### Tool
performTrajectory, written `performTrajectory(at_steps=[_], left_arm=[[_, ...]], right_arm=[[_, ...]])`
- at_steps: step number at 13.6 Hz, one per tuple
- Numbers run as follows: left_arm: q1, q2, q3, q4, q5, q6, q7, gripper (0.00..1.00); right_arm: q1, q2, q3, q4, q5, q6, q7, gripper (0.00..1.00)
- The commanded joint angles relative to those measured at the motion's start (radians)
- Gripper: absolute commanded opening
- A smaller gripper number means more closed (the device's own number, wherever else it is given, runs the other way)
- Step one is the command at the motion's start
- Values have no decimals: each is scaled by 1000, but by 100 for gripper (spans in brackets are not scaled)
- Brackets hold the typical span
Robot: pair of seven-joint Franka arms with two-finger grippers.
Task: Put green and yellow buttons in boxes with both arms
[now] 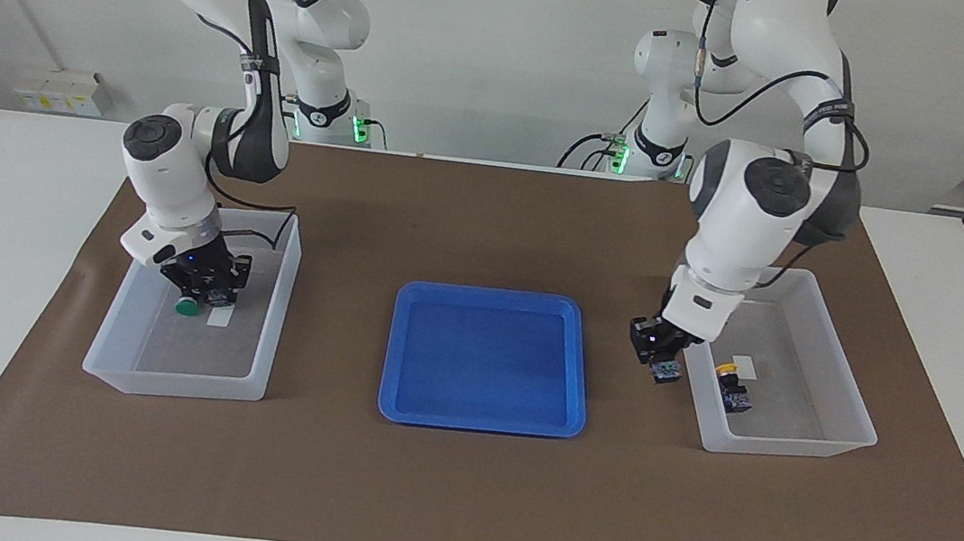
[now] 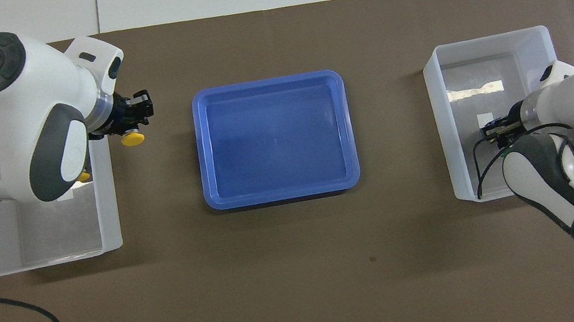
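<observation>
Left gripper (image 1: pixel 659 350): closed on a yellow button (image 2: pixel 133 139). It hangs in the air beside the wall of the box (image 1: pixel 841 384) at the left arm's end, on the side toward the blue tray (image 1: pixel 479 415).
Held yellow button: its yellow cap shows from above; its blue base (image 1: pixel 664 372) shows from the front.
Other yellow button (image 1: pixel 733 385): lies on its side on the floor of that same box, next to a white label (image 1: pixel 743 366).
Right gripper (image 1: pixel 204 280): closed on a green button (image 1: pixel 187 306), low inside the other box (image 1: pixel 120 338) at the right arm's end.
Green button: its cap is just beside the white label (image 1: pixel 220 315) on that floor. I cannot tell if it touches the floor.
Blue tray: sits between the two boxes on the brown mat (image 1: pixel 456 494).
In the way: the box wall stands between the held yellow button and the inside of the box.
</observation>
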Motion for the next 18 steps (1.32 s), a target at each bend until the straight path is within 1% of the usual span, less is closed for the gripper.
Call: performTrajectory(at_steps=[1, 2, 4, 6, 7, 8, 10, 12, 13, 14, 17, 18], left_arm=[[82, 9, -8, 36, 1, -49, 162, 0], [106, 9, -5, 36, 1, -45, 215, 0], [145, 9, -1, 25, 0, -15, 326, 0], [182, -4, -1, -19, 0, 30, 380, 0], [197, -19, -1, -63, 0, 70, 403, 0], [211, -39, -1, -121, 0, 122, 418, 0], [228, -70, 1, -244, 0, 245, 438, 0], [246, -70, 1, -303, 0, 314, 448, 0], [248, -68, 2, -317, 0, 340, 464, 0], [264, -62, 2, -331, 0, 363, 489, 0], [311, -30, 1, -367, 0, 461, 533, 0], [312, -18, 1, -367, 0, 477, 536, 0]], right_arm=[[-14, -5, 11, -5, 19, 17, -2, 33], [-14, -5, 11, -5, 19, 15, 17, 37], [-12, -5, 11, -5, 19, 14, 30, 38], [-14, -5, 11, -5, 19, 12, 39, 44], [-14, -5, 11, -3, 19, 12, 39, 54], [-14, -5, 11, -3, 19, 12, 39, 73], [-19, -5, 11, -3, 19, 9, 42, 75], [-19, -10, 11, 8, 19, -3, 42, 78], [-17, -19, 11, 21, 19, -20, 45, 88], [-17, -26, 11, 56, 20, -66, 51, 100], [1, -31, 16, 242, 19, -270, 172, 100], [1, -31, 19, 297, 19, -311, 209, 100]])
